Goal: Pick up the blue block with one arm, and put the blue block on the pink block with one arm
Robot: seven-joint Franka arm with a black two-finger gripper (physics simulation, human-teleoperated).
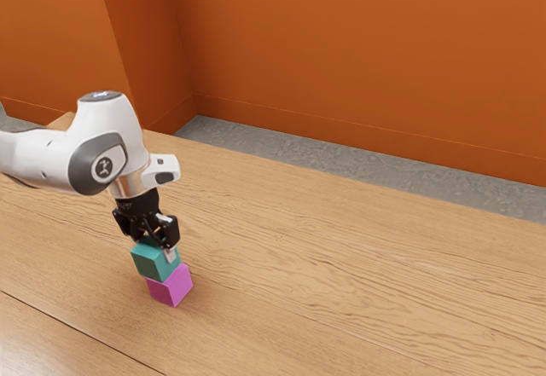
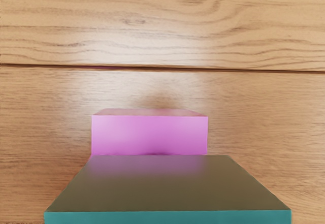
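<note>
The blue block [image 1: 152, 263], teal in shade, sits between the fingers of my gripper [image 1: 159, 248], which is shut on its upper part. Directly beneath it, shifted a little toward the exterior view's right, is the pink block [image 1: 173, 286] on the wooden table [image 1: 341, 265]. The blue block's underside is at the pink block's top; I cannot tell whether they touch. In the wrist view the blue block [image 2: 167, 193] looms large just under my hand, and the pink block [image 2: 150, 132] pokes out beyond its far edge.
The wooden tabletop stretches wide toward the exterior view's right. A plank seam [image 2: 162, 66] runs across the table beyond the blocks. Orange walls [image 1: 358, 43] and a grey floor strip [image 1: 384, 171] lie behind the table's far edge.
</note>
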